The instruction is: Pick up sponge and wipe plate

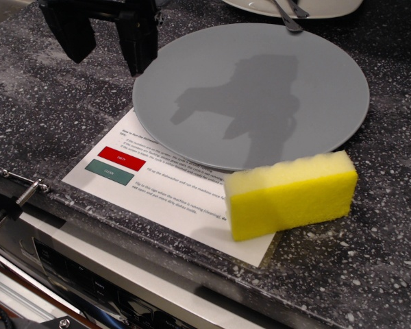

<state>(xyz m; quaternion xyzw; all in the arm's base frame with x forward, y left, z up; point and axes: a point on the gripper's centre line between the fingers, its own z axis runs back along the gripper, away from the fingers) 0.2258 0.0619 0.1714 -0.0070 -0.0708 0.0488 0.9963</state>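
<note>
At the top left, the gripper (pixel 103 41) hangs above the dark speckled counter (pixel 48 116). Its two black fingers (pixel 138 38) are spread apart and hold nothing. It is well away from the sponge, so the pick-up is not done yet.

Below it lies a white paper sheet (pixel 164 195) with a red box and a green box printed on it. The paper is thin and loose, so it could slide or crumple if something pushes on it.

Next comes the big grey plate (pixel 250 89). It sits partly on the paper. A hard wipe might push the plate and the paper along together.

On the right, the yellow sponge (pixel 291 195) sits near the front, just beside the plate's rim, maybe touching it. It is soft, so a squeeze near one end could let it bend or slip out. The fingers could also bump the plate rim coming down.

At the top right is a white dish (pixel 322 8) with cutlery (pixel 288 17), near the plate.
</note>
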